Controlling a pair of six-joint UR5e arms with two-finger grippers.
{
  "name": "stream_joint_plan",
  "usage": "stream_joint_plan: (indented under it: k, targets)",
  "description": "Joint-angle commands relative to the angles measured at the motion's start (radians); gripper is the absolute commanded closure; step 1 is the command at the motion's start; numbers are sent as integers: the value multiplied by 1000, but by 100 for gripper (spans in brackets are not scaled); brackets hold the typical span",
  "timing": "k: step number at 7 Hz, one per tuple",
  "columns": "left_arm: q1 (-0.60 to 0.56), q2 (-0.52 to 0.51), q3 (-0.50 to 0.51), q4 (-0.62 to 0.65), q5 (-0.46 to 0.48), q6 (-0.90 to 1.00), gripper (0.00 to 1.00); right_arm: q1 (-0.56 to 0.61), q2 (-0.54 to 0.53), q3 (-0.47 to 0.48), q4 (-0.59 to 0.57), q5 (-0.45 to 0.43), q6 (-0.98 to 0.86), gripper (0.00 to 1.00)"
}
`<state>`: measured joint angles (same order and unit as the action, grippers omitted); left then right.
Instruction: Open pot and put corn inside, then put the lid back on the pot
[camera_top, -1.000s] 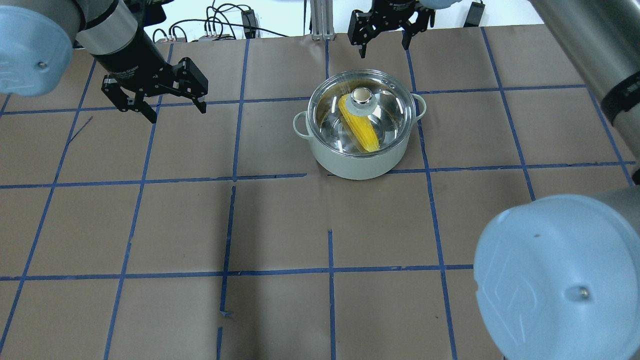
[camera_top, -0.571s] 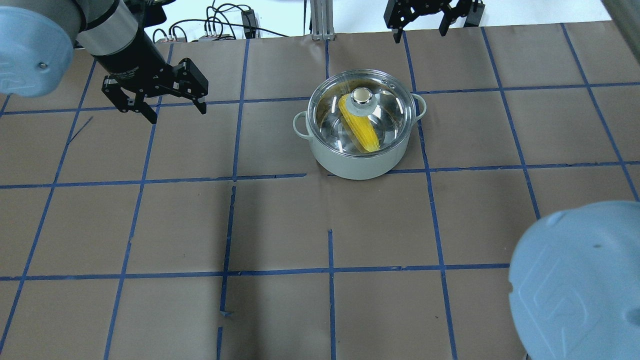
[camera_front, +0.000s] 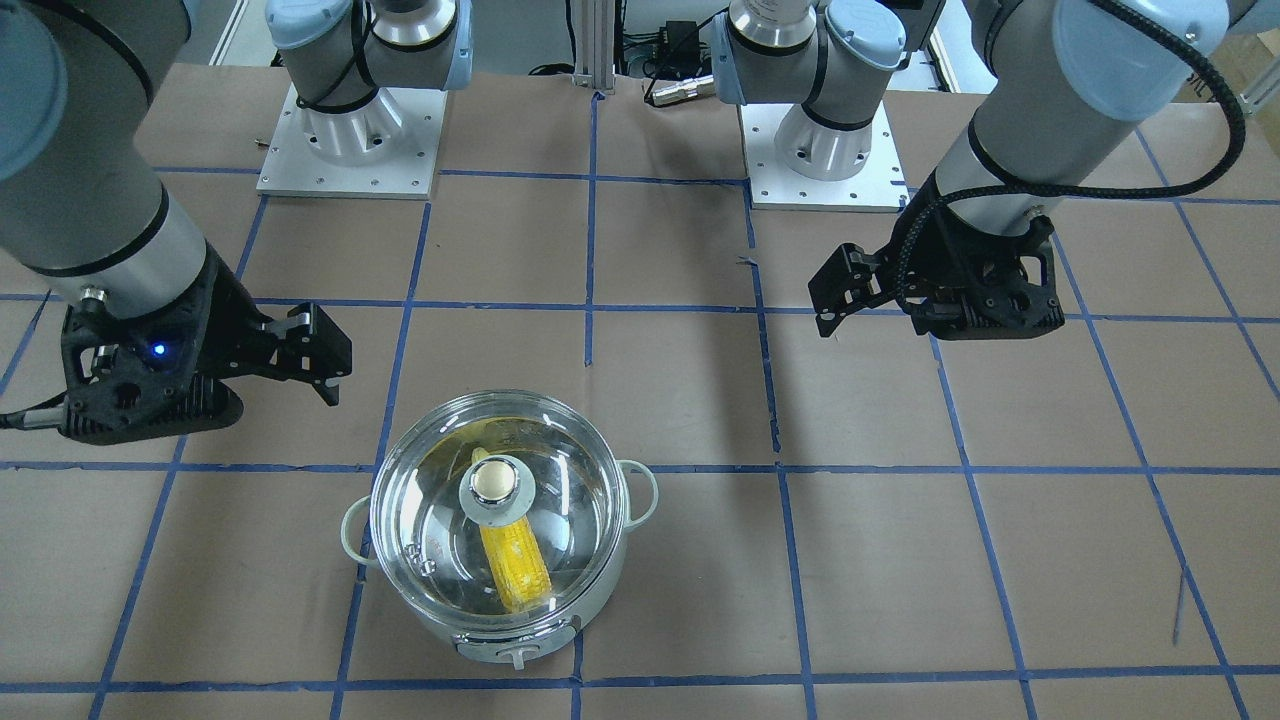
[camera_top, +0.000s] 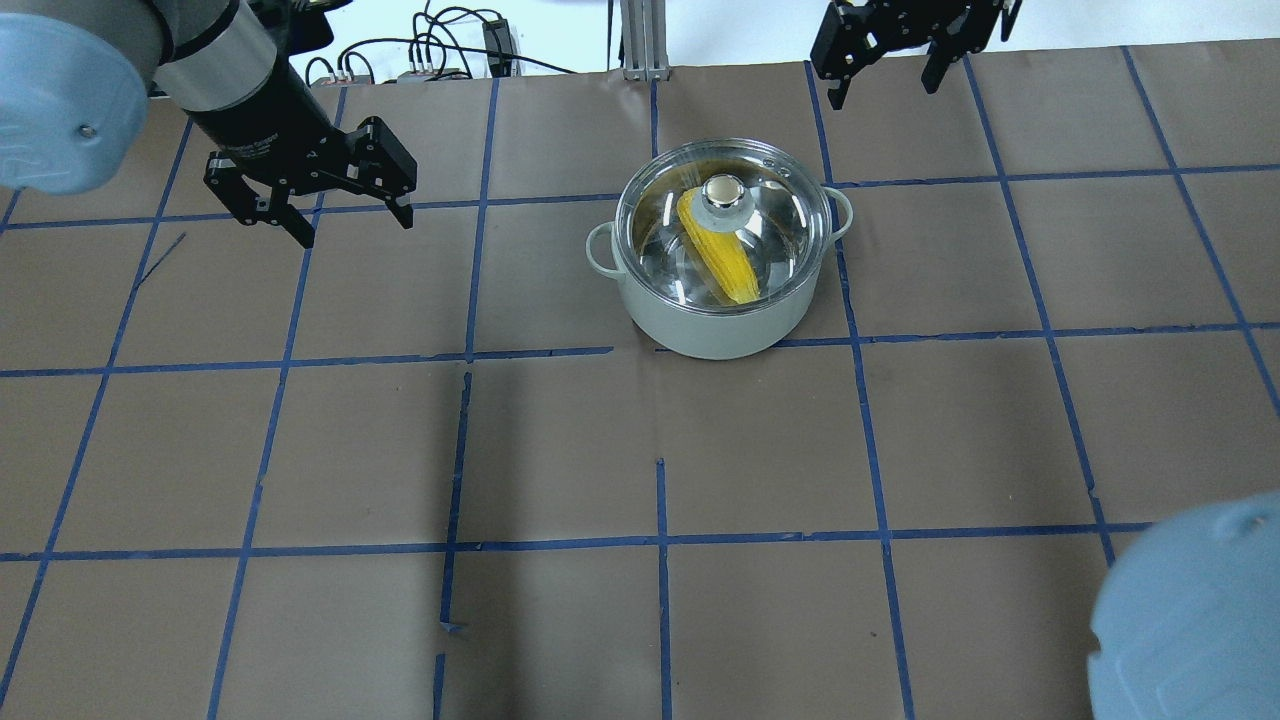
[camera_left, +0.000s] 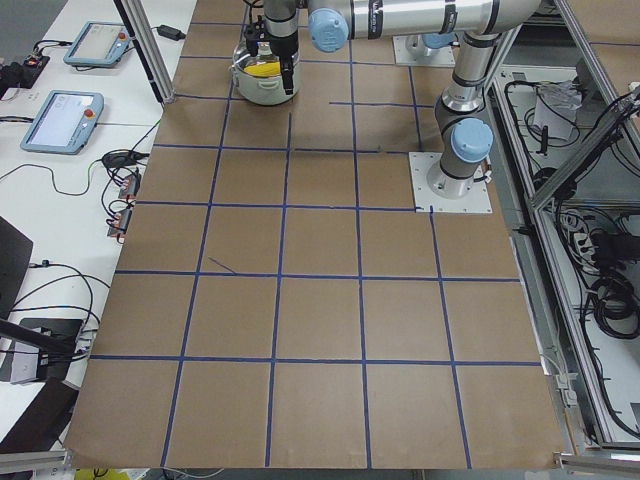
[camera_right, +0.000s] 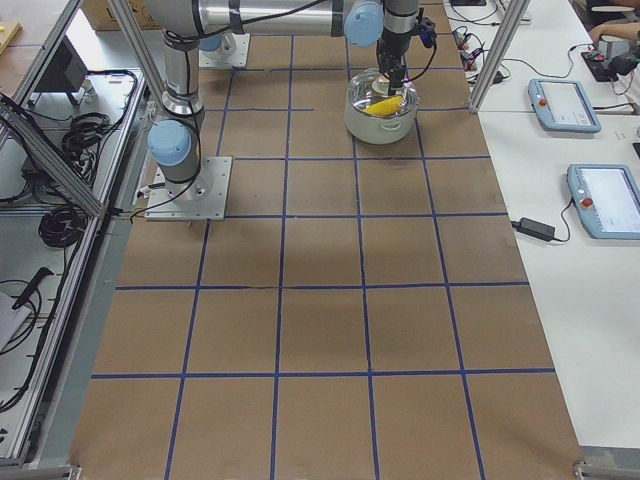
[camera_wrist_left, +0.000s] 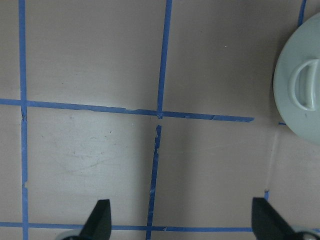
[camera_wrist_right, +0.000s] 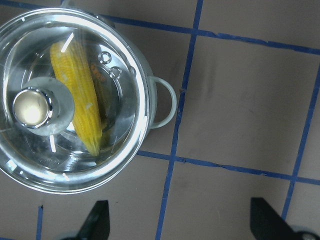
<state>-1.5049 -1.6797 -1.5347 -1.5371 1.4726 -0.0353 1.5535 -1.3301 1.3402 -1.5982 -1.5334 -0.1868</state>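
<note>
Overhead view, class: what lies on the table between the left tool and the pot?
Nothing: in the overhead view that stretch of table is bare from left tool to pot, crossed only by blue tape lines.

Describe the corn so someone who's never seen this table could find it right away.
On the brown gridded table sits one pale-green pot, closed with a glass lid. The corn lies inside, under the lid: the only yellow thing there.

- Black two-finger left gripper (camera_top: 356, 231): a line of small white print on its body, just behind the fingers, too blurred to read.
- Pale-blue round joint cap (camera_top: 1190, 620), well apart from that gripper: faint embossed mark, not legible.
- Nothing else readable.
</note>
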Motion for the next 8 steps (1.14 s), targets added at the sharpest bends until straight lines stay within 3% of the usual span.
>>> stream_joint_plan:
  k: [1,4,8]
  targets:
    - [0,0,-7,2,0,0,0,0,-85,65,3,-5,6,2]
    - [0,-3,-8,3,0,0,0,3,-217,197,-20,5,9,2]
    - [0,-2,-13,3,3,5,0,10,-256,205,-55,9,7,1]
